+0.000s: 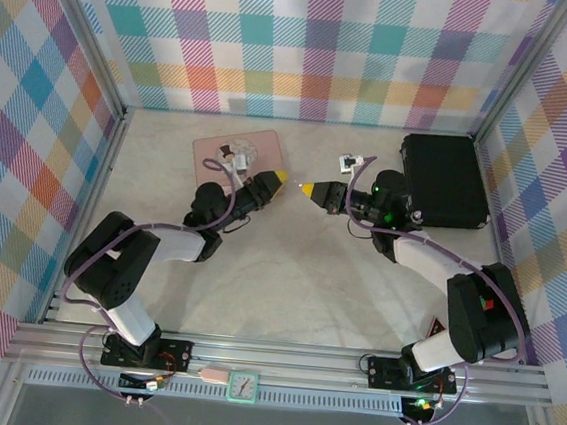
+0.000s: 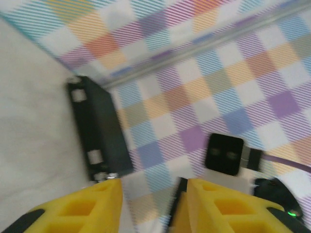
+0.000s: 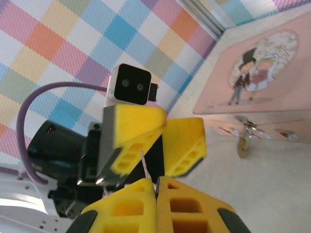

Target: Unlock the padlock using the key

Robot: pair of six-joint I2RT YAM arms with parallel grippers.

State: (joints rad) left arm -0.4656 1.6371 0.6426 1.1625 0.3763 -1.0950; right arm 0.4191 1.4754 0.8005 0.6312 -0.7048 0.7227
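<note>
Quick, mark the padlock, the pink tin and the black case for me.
padlock (image 3: 242, 148): right wrist view, on its brass body.
pink tin (image 1: 260, 148): top external view, on the right part of its lid.
black case (image 1: 445, 180): top external view, middle of its top.

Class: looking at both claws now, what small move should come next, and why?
Probably draw the right claw back towards the padlock hanging on the pink tin. It is shut on a thin metal sliver, likely the key, and the left claw stands open.

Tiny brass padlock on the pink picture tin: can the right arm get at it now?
Probably yes: the tiny brass padlock hangs exposed at the pink tin's side, though the open left gripper sits right before the right gripper.
</note>
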